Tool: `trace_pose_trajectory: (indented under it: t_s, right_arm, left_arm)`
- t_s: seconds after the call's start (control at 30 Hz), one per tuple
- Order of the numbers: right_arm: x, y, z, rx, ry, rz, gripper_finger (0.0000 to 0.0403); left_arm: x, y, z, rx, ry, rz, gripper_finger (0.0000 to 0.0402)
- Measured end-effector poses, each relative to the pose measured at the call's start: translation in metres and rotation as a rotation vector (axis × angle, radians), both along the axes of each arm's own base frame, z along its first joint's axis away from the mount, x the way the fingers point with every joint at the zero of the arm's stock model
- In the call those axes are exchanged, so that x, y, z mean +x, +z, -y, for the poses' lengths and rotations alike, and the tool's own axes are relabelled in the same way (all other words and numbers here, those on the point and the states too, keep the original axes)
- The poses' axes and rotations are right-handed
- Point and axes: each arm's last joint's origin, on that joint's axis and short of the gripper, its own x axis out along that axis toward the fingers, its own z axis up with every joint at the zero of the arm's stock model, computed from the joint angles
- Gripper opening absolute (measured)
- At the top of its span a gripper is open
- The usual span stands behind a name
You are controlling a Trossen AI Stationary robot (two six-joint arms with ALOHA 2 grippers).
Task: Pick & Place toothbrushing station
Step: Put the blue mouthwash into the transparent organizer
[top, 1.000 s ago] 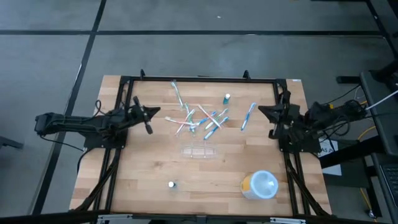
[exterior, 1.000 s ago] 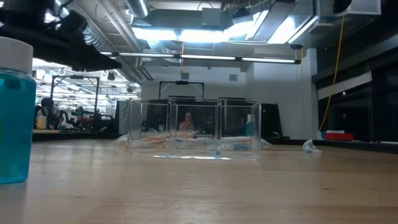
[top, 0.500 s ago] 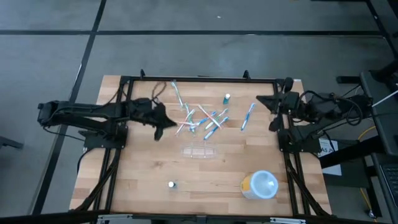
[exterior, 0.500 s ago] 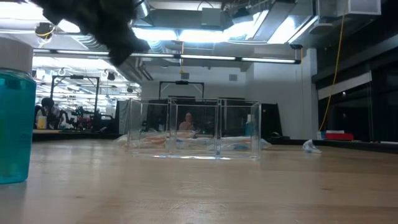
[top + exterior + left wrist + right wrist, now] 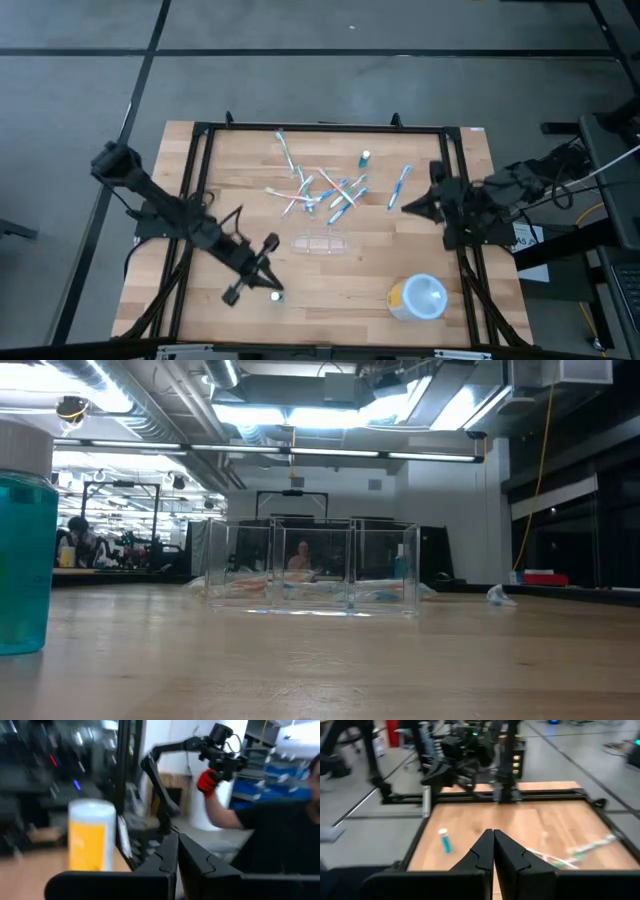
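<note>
Clear toothbrushing station [image 5: 321,242] one, round container [image 5: 417,298] one, two small bottles [image 5: 366,158]

overhead view, table-level view, two wrist views

Pale wood bench [image 5: 340,275], planked with a smooth, soft sheen. The toothbrushing station [image 5: 312,567] is clear, glossy plastic, nearly colourless. A translucent teal bottle [image 5: 24,560] with a white cap looks plastic. Black frame [image 5: 320,128] reads as matt metal.
</note>
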Motion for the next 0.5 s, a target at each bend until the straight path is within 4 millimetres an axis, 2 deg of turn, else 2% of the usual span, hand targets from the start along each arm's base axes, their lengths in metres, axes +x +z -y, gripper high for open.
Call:
trace_pose_trajectory:
  t_s: [0.1, 0.17, 0.23, 0.33, 0.43, 0.5]
  right_arm:
    - [0.004, -0.001, -0.011, -0.028, 0.054, 0.009, 0.0014]
    - [0.005, -0.001, -0.014, -0.057, 0.049, 0.019, 0.0014]
    - [0.004, -0.002, -0.016, -0.084, 0.036, 0.022, 0.0014]
    - [0.003, -0.001, -0.018, -0.114, 0.026, 0.033, 0.0013]
    - [0.003, 0.002, -0.019, -0.136, 0.031, 0.066, 0.0013]
    - [0.004, 0.004, -0.02, -0.136, 0.033, 0.088, 0.0013]
  left_arm:
    - [0.001, -0.012, 0.02, 0.081, -0.008, 0.11, 0.0006]
    - [0.001, -0.012, 0.026, 0.108, 0.007, 0.218, 0.0006]
    - [0.005, -0.008, 0.028, 0.08, 0.117, 0.241, 0.0006]
    - [0.018, 0.002, 0.028, 0.079, 0.372, 0.132, 0.0006]
    - [0.031, 0.015, 0.034, 0.293, 0.489, -0.022, 0.0006]
    - [0.04, 0.035, 0.036, 0.395, 0.59, -0.121, 0.0006]
